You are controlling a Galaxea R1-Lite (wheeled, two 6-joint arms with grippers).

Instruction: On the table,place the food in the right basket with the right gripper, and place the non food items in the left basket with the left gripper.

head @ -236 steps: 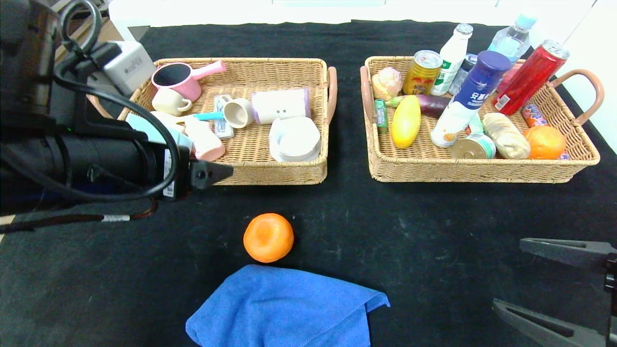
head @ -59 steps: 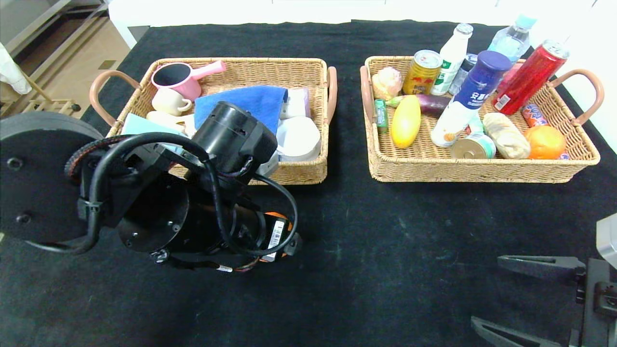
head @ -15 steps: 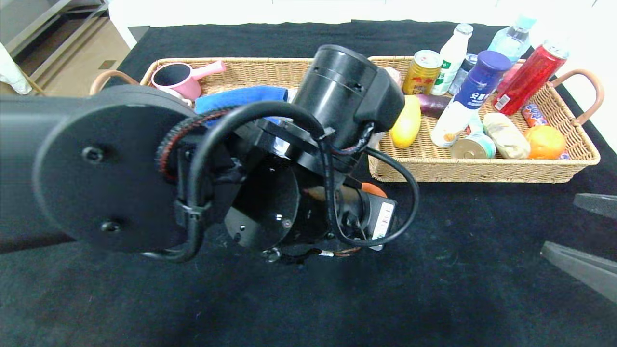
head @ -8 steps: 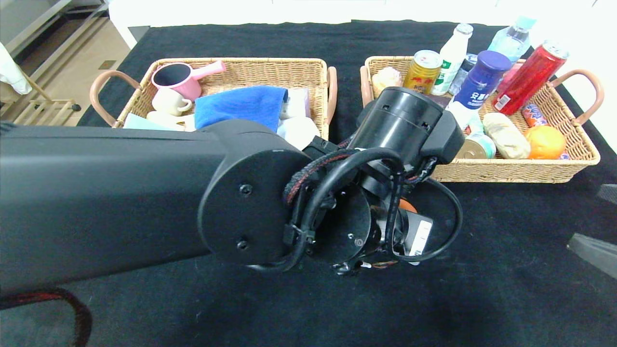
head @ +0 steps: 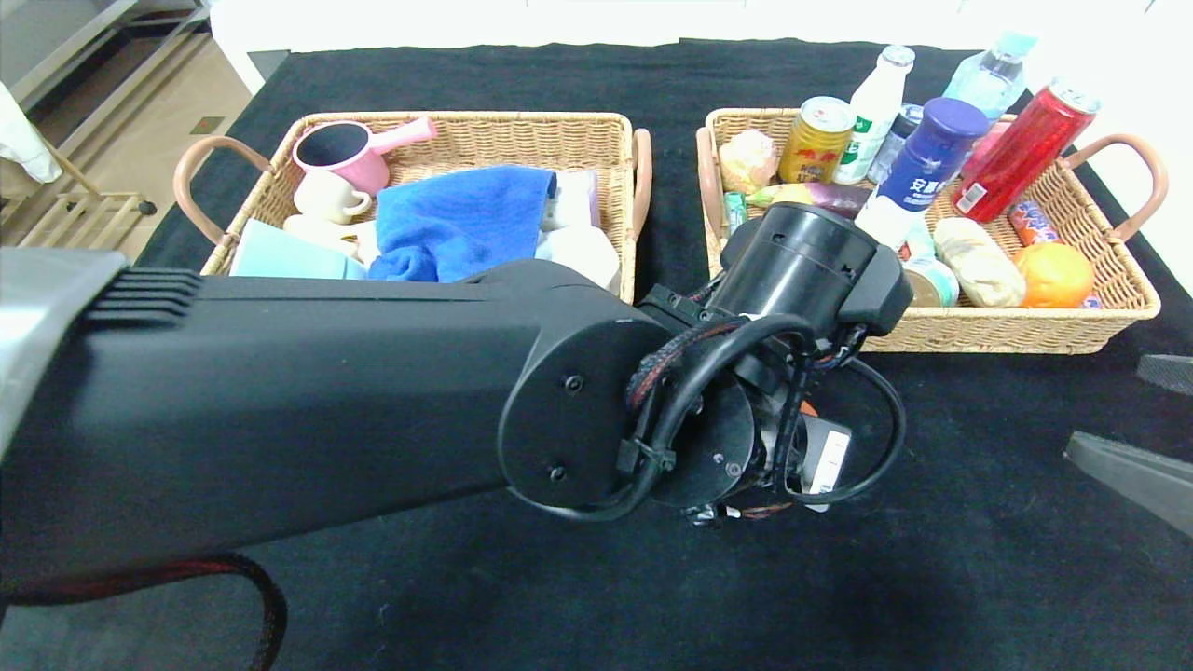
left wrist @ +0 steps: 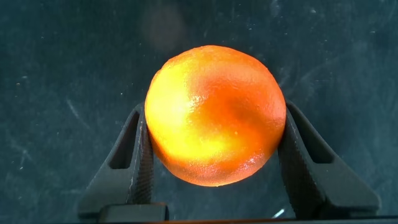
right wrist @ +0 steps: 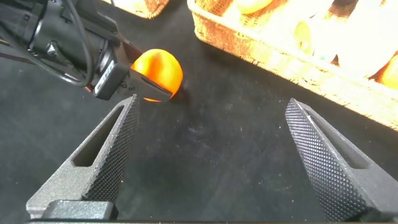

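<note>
Left arm (head: pixel 280 410): thick matt black casing, ribbed grey patch, round joint cap with screws, looped black cables, red-flecked braided sleeve, white label. End effector (right wrist: pixel 211 155) fingers black, textured pads.

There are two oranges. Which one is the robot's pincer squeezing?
The orange over the bare black table, clamped in the left pincer. The other orange lies untouched in the right basket's near right corner.
</note>
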